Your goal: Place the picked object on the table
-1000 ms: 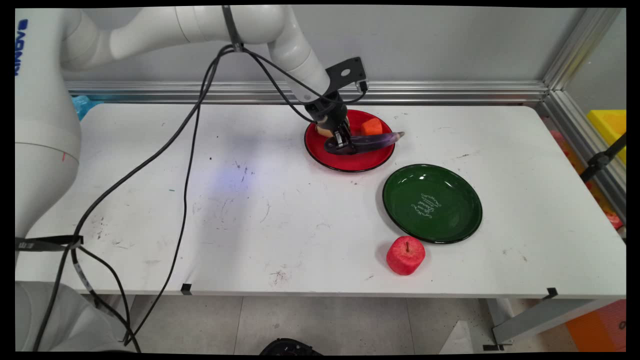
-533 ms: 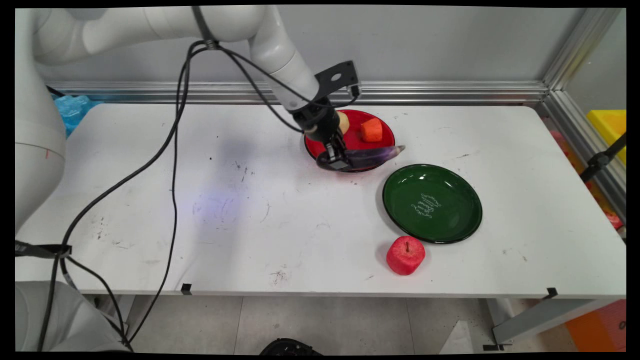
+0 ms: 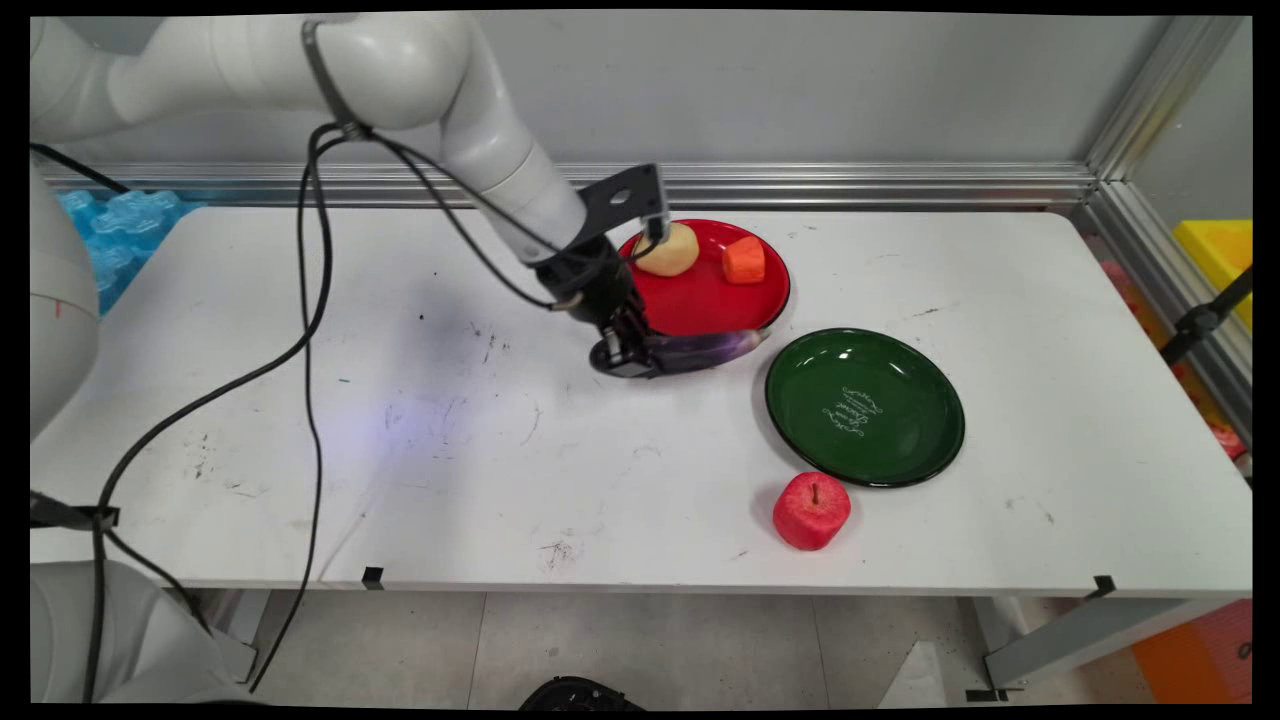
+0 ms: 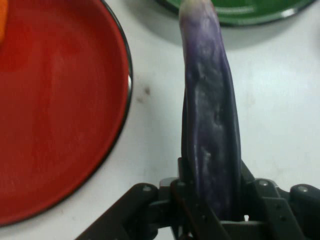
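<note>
the white arm reaches in from the upper left, its forearm sloping down and to the right so that the gripper (image 3: 628,352) points down at the table (image 3: 500,450) just off the near left rim of the red plate (image 3: 700,300). black cables (image 3: 310,300) hang from the arm and trail down to the left. the gripper is clamped on the eggplant (image 3: 700,348), its fingers pressed to either side of the thick end, as the hand view shows.

the eggplant (image 4: 212,120) is long, slim and dark purple with a slightly wrinkled, glossy skin, paling to a whitish tip at the free end. it lies nearly level, running from the gripper to the right along the near rim of the red plate, its tip pointing toward the green plate (image 3: 865,408) and stopping just short of it.

on the far part of the red plate sit a pale yellow potato (image 3: 668,250) and, to its right, an orange carrot piece (image 3: 744,260). a red apple (image 3: 811,511) stands just near of the green plate.
</note>
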Controlling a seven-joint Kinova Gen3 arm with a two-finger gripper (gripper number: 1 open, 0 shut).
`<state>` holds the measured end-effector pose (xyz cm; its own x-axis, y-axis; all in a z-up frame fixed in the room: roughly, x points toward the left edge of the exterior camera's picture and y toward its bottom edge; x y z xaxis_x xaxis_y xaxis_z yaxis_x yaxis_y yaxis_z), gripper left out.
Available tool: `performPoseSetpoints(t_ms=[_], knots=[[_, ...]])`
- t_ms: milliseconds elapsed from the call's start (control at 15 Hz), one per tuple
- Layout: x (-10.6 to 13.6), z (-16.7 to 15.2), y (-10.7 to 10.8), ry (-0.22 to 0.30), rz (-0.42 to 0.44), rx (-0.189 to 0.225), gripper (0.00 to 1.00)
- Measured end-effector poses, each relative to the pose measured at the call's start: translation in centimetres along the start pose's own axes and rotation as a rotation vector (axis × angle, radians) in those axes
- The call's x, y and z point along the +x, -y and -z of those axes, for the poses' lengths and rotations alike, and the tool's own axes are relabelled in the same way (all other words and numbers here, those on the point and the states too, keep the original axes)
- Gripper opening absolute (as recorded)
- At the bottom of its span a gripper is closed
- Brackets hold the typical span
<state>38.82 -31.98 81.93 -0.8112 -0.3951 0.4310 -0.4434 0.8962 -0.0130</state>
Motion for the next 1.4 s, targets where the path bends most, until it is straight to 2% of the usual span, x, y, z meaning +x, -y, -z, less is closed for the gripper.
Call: performPoseSetpoints(t_ms=[400,1000,1067,1400], knots=[[-3.2,-1.3,-1.2,0.003,-0.029,0.005,0.00],[-5.3,-2.9,-2.2,0.018,-0.057,0.001,0.00],[-5.4,-3.0,-2.3,0.018,-0.058,-0.001,1.00],[-5.5,-3.2,-2.4,0.014,-0.055,-0.005,1.00]])
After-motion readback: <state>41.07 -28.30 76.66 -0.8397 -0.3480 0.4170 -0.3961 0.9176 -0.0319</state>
